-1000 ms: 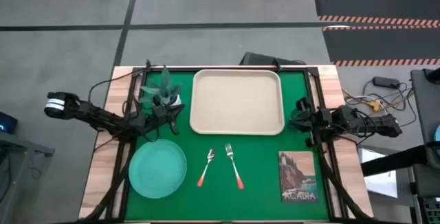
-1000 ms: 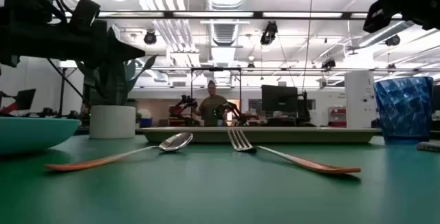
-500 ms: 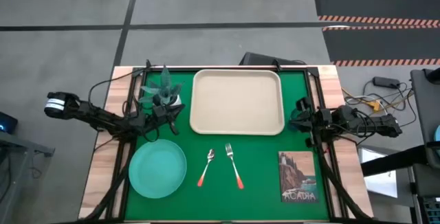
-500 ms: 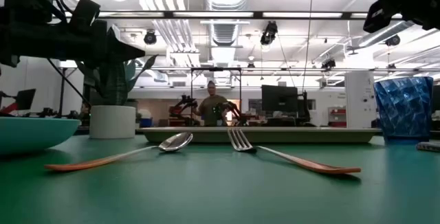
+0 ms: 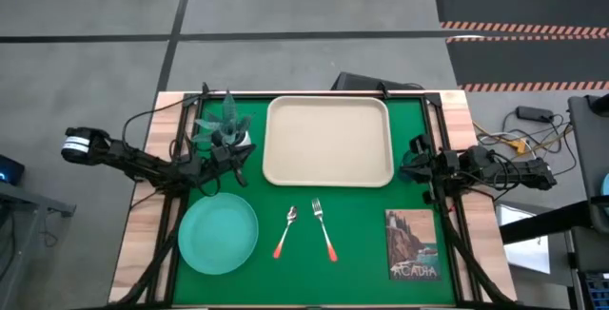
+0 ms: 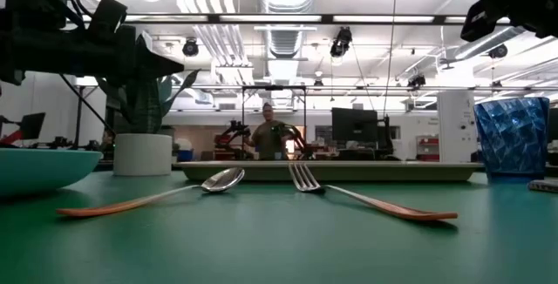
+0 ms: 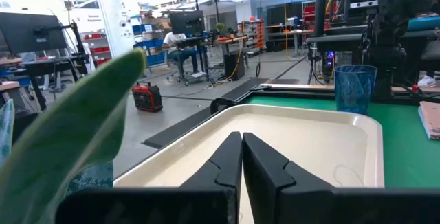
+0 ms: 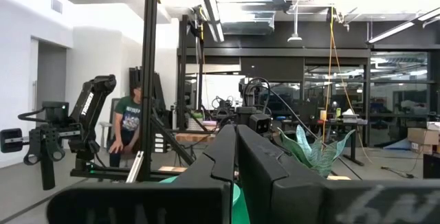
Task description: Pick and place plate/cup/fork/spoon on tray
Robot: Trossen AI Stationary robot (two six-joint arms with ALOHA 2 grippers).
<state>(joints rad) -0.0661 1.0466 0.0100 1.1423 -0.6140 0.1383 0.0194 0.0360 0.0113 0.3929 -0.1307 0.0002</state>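
Stillness from above: comparing with a second ago, we see nothing moved, so the task has not begun. The tray (image 5: 328, 142) sits bare at the far middle of the green table (image 5: 362, 243). The plate (image 5: 218, 235) lies near the front left, the spoon (image 5: 285, 231) and fork (image 5: 323, 229) side by side in front of the tray, apart from each other. The left gripper (image 5: 240, 169) waits just beside the potted plant (image 5: 225, 129), left of the tray; the right gripper (image 5: 409, 164) waits off the tray's right edge. A picture book (image 5: 412, 244) lies front right. We cannot make out the cup from up here.

Down at table height, the spoon (image 6: 157, 196) and fork (image 6: 366, 199) cross the foreground, bowl and tines pointing away from us, the plate (image 6: 39, 167) at the left edge, the cup (image 6: 511, 137) upright at the right. A person (image 6: 269, 136) stands far off in a bright workshop under ceiling lights.

On the left wrist, the left gripper (image 7: 242, 157) has its fingers pressed together, holding nothing, aimed across the tray (image 7: 309, 131) toward the cup (image 7: 354, 88), which stands just beyond the tray's rim.

On the right wrist, the right gripper (image 8: 236, 150) is likewise pressed together and empty, with plant leaves (image 8: 313, 148) and another person (image 8: 129, 124) beyond. All four items, we judge, remain to be placed.
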